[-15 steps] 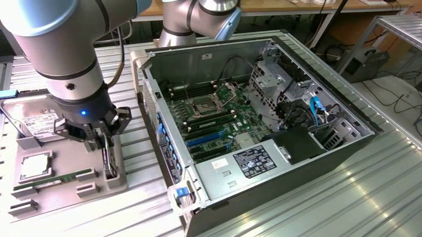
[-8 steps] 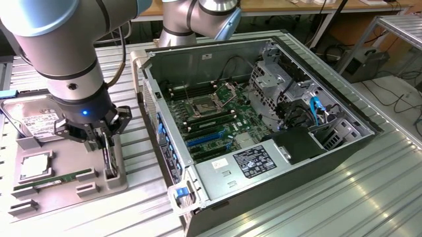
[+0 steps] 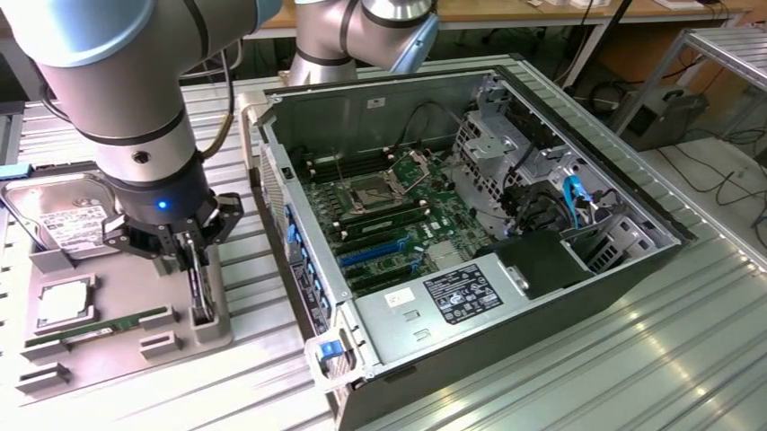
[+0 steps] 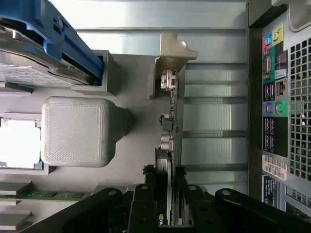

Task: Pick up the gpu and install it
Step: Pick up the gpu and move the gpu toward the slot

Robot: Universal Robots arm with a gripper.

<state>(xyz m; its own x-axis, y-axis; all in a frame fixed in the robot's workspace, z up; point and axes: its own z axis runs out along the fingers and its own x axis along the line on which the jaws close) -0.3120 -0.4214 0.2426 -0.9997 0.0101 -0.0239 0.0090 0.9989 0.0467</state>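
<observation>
While gpu [image 4: 168,127] is kept on edge by slotted grey holder [image 3: 120,352], at exterior view's left of open PC case [image 3: 396,337], exposed top edge is clamped between gripper [image 4: 165,171] fingers [image 4: 147,194].

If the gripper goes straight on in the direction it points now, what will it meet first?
Most likely the gpu, standing on edge in the grey holder directly under the gripper; the depth between them is unclear.

A ribbed metal table [image 3: 671,350] gleams under bright light, a wooden desk [image 3: 509,11] behind.
</observation>
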